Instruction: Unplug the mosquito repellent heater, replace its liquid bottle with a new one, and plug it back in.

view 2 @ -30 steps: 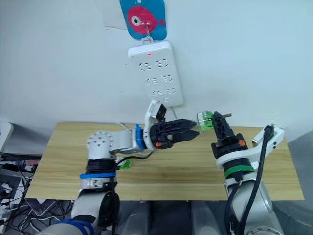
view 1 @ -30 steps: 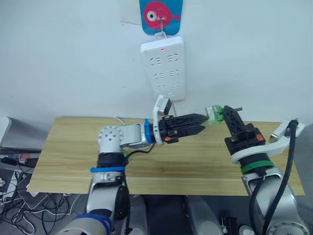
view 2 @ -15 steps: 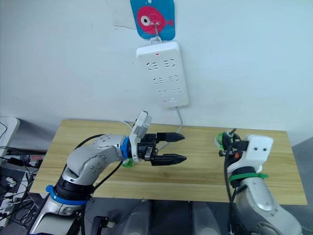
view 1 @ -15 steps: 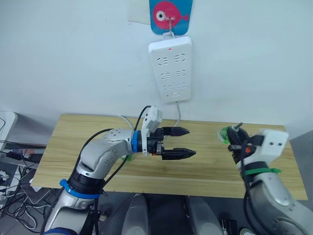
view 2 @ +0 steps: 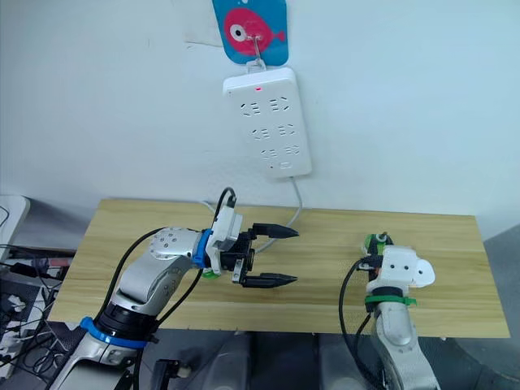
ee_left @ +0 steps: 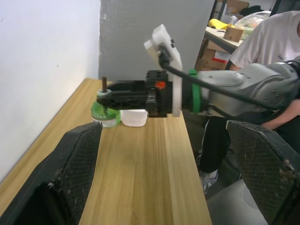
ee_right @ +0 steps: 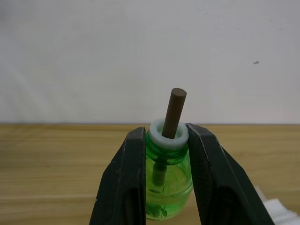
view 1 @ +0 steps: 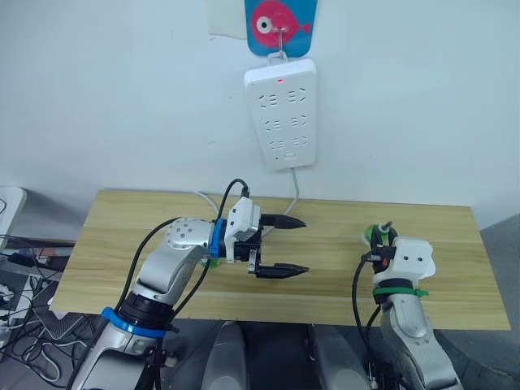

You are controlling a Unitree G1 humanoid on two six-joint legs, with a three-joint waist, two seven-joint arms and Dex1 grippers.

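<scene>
Right gripper (ee_right: pixel 165 154) clamped on bottle (ee_right: pixel 168 180) neck; left gripper (view 1: pixel 278 244) spread wide, empty. Could tip if released off-level.

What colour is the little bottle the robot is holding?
Clear green, with a white neck and a brown wick. The bottle shows best in the right wrist view.

A long white power strip (view 1: pixel 280 113) is hanging upright on the white wall (view 1: pixel 122 89), its red indicator light glowing near the top end, and its white cord (view 1: pixel 294 193) is trailing down to the wooden surface (view 1: pixel 341 276). A blue card with a pink fish (view 1: pixel 280 23) is hanging just above the strip, carrying the hook. Tangled cables (view 1: pixel 20 321) are lying on the floor beyond the surface's left end. A person in a white shirt (ee_left: pixel 262 40) is sitting past the surface's far end, with cardboard boxes (ee_left: pixel 232 33) behind.
</scene>
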